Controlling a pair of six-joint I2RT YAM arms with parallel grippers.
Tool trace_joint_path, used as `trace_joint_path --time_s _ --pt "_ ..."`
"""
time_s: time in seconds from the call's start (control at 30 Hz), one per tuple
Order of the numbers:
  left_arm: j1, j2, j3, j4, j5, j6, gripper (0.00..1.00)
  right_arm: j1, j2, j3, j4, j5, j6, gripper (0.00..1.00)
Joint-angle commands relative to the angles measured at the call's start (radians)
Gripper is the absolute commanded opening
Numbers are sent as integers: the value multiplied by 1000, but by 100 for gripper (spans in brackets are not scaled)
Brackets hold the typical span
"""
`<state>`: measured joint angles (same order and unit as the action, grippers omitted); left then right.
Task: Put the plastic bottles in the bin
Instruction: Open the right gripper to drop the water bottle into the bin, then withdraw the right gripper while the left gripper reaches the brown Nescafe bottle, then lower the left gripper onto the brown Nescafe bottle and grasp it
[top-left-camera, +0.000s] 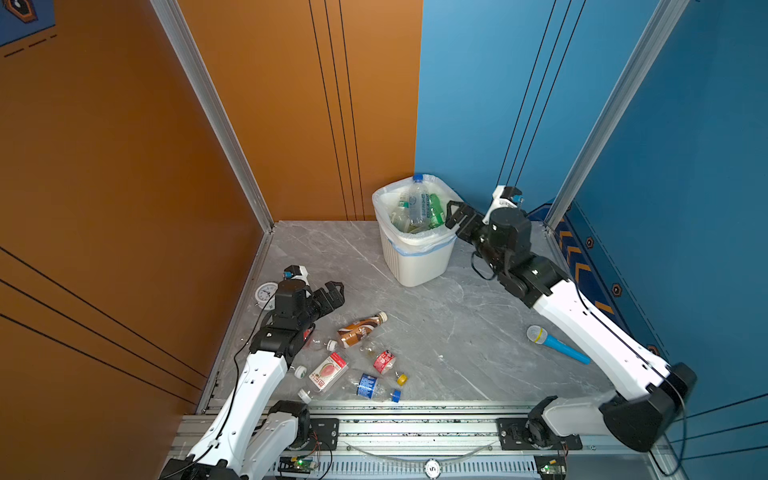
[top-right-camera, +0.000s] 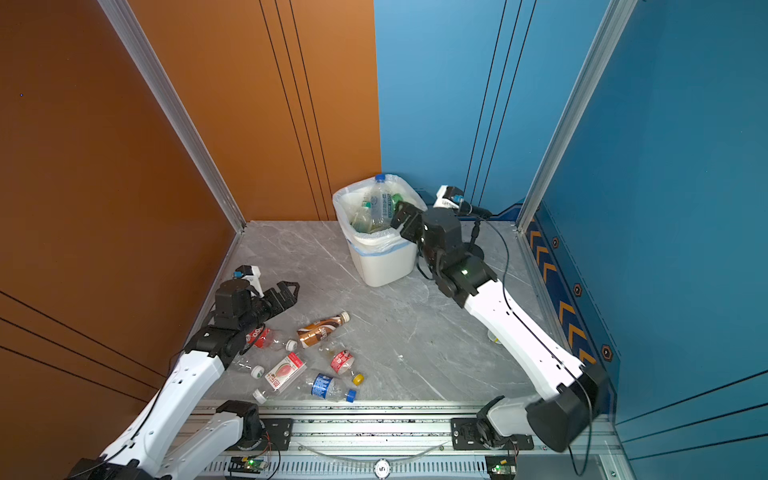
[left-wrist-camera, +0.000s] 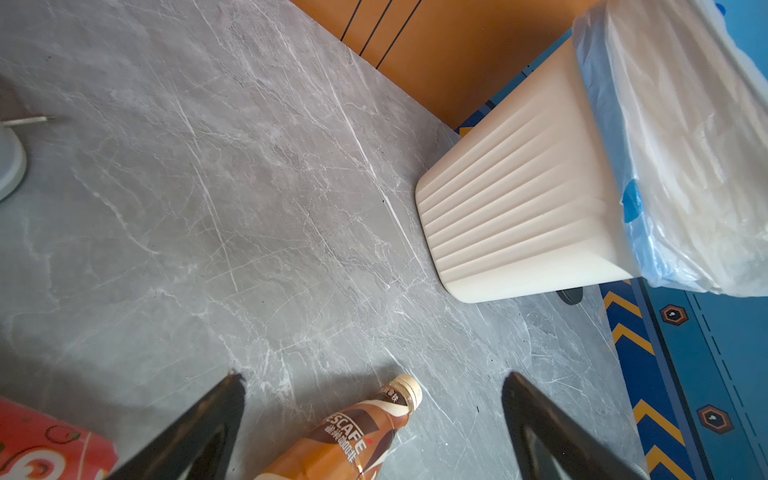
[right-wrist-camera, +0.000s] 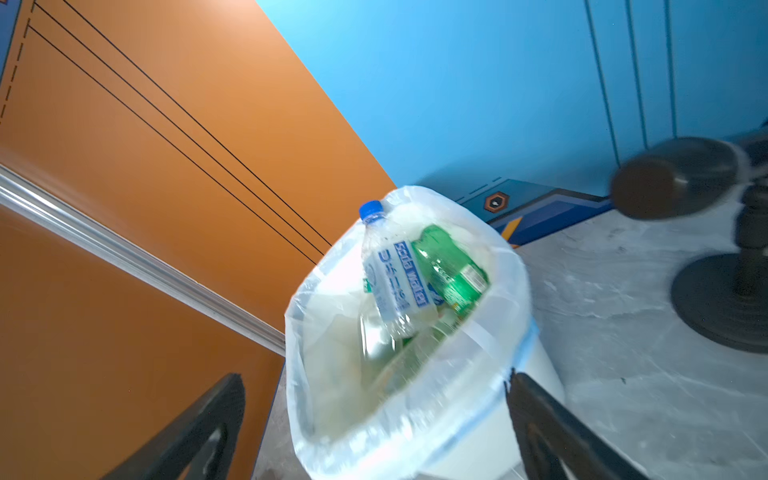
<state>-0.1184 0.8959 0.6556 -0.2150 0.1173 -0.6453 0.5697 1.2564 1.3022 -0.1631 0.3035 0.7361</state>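
Observation:
The bin (top-left-camera: 415, 259) (top-right-camera: 382, 268) stands at the back, white, ribbed and bag-lined. Inside it lean a clear blue-capped bottle (top-left-camera: 417, 203) (right-wrist-camera: 395, 282) and a green bottle (top-left-camera: 435, 210) (right-wrist-camera: 451, 266), among others. My right gripper (top-left-camera: 452, 212) (top-right-camera: 400, 214) (right-wrist-camera: 374, 376) hangs open and empty over the bin's right rim. Several plastic bottles lie on the floor at front left: a brown one (top-left-camera: 360, 328) (left-wrist-camera: 345, 440), a red-labelled crushed one (top-left-camera: 384, 360), a blue-labelled one (top-left-camera: 370, 386) and a watermelon-labelled one (top-left-camera: 326, 372). My left gripper (top-left-camera: 337, 291) (top-right-camera: 290, 289) (left-wrist-camera: 374, 376) is open above and left of the brown bottle's base end.
A blue-handled microphone (top-left-camera: 557, 343) lies under the right forearm. A white clock (top-left-camera: 266, 294) sits by the orange wall, left of the left wrist. A black stand (right-wrist-camera: 727, 299) is right of the bin. Another red-labelled bottle (top-right-camera: 262, 336) lies partly under the left arm.

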Motion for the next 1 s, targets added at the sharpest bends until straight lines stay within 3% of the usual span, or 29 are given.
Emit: trace_joint_path --time_s 0.0,0.17,0.37,0.63,0.7,0.97 --pt "5 4 -5 -24 22 -14 98 -7 -114 -221 -30 72 2 100" --pt "-1 10 2 -80 40 -1 98 -55 -261 -397 -120 84 66 100" --pt "-49 30 40 -183 42 82 99 -105 -317 -447 -137 69 76 100" --pt "-252 139 150 -377 -152 198 88 -122 -313 -461 -113 27 83 100" --pt "-285 165 163 -414 -183 209 79 -126 -317 -463 -113 24 81 100" --pt "-383 271 184 -467 -241 223 83 -144 -330 -477 -109 9 86 99"
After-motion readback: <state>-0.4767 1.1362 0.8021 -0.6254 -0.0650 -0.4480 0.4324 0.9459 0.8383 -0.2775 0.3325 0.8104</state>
